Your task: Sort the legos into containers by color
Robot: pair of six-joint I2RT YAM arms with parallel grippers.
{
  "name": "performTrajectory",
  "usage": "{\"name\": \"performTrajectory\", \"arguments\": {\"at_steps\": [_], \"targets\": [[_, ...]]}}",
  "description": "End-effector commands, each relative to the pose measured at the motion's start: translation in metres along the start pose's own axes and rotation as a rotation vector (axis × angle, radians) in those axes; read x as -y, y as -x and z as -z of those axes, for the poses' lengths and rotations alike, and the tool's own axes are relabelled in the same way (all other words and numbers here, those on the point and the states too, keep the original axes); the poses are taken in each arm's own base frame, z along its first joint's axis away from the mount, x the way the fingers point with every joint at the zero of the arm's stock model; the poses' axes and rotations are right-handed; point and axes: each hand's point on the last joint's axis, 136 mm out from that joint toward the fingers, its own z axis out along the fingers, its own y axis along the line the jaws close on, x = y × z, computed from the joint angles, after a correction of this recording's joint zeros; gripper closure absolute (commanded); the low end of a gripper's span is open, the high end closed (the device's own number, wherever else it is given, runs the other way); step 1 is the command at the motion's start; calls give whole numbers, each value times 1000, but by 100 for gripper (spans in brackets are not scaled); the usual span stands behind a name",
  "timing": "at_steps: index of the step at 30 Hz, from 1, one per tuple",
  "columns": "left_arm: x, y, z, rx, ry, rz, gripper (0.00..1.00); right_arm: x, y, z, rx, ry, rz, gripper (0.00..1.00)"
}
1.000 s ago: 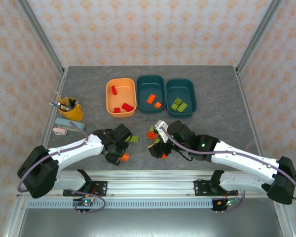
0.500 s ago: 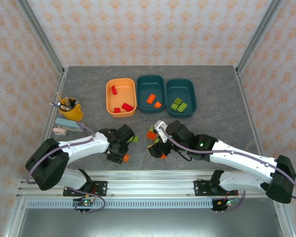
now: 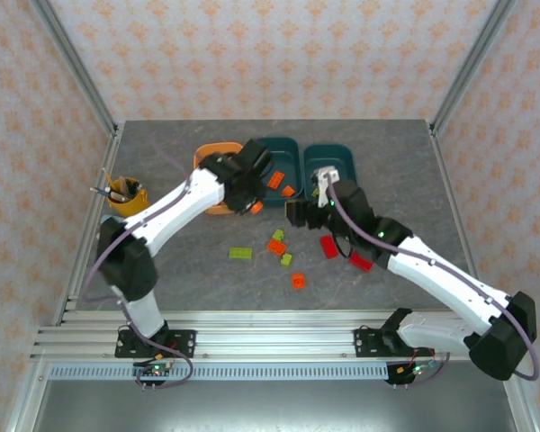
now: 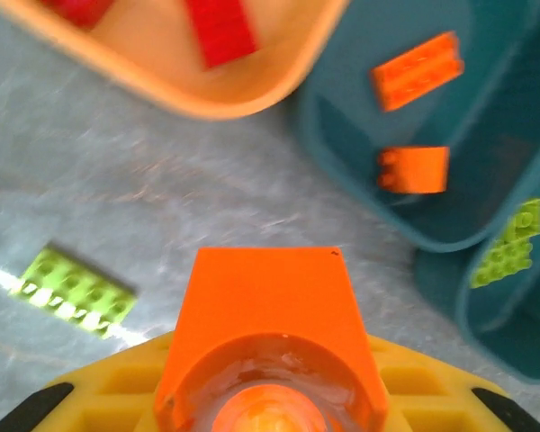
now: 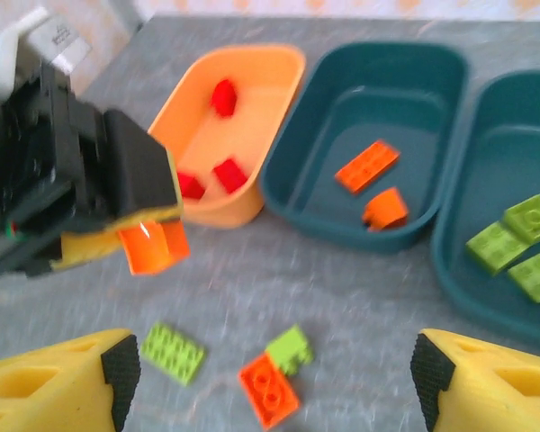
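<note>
The left gripper (image 3: 252, 201) is clamped on a small orange studded plastic brick (image 4: 270, 333). The dark teal rounded plastic tub (image 4: 351, 135) holding orange pieces lies just ahead-right of it, so the next move is to carry the brick over and release. The right gripper (image 5: 274, 364) hangs with jaws apart and empty.

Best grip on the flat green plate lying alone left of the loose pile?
Pinch the green plate across its short width, on the two long edges, coming straight down. It lies flat, studs up, thin, with bare table on all sides.
</note>
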Motion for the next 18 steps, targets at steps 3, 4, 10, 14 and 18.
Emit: {"name": "performTrajectory", "arguments": {"at_steps": [3, 4, 10, 14, 18], "targets": [[17, 25, -33, 24, 176, -325, 75, 32, 38, -23, 52, -84, -200, 21], [26, 29, -41, 30, 180, -353, 75, 38, 44, -26, 57, -95, -242, 21], [42, 47, -85, 35, 218, -388, 76, 74, 46, -51, -17, -128, -506, 22], [47, 57, -101, 60, 201, -375, 78, 85, 44, -58, -18, -121, -606, 22], [46, 57, -117, 63, 216, -373, 79, 93, 36, -62, -32, -133, -655, 22]]}}
